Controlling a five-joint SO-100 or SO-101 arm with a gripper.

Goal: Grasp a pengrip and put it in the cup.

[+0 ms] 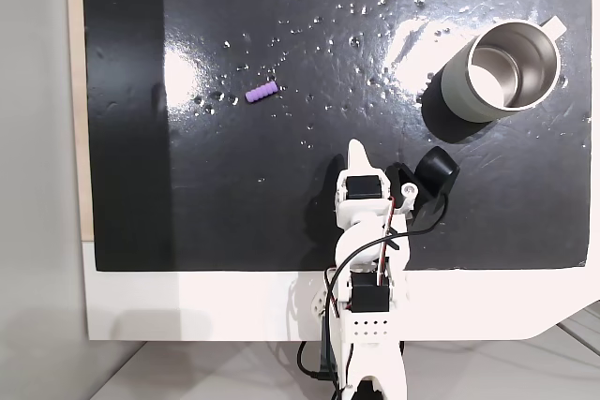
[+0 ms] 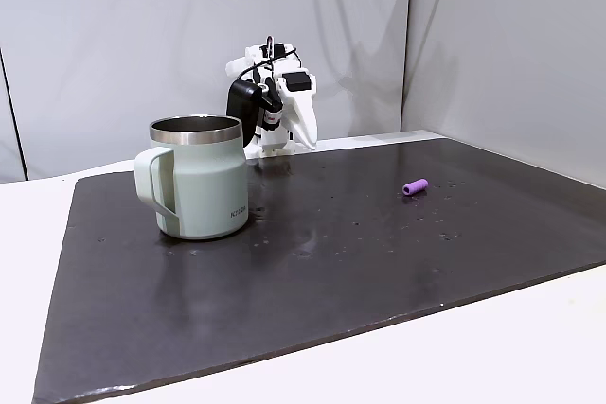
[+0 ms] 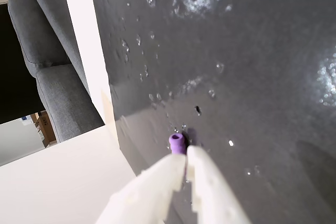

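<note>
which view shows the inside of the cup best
The fixed view from above looks straight down into the cup, showing its shiny steel interior. The other fixed view shows the cup side-on: outer wall, handle and rim.

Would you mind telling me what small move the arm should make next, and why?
Probably open the gripper and reach toward the pengrip. It lies loose on the dark mat, apart from the cup. In the wrist view the fingers look nearly closed, with the pengrip just beyond their tips, not between them.
</note>
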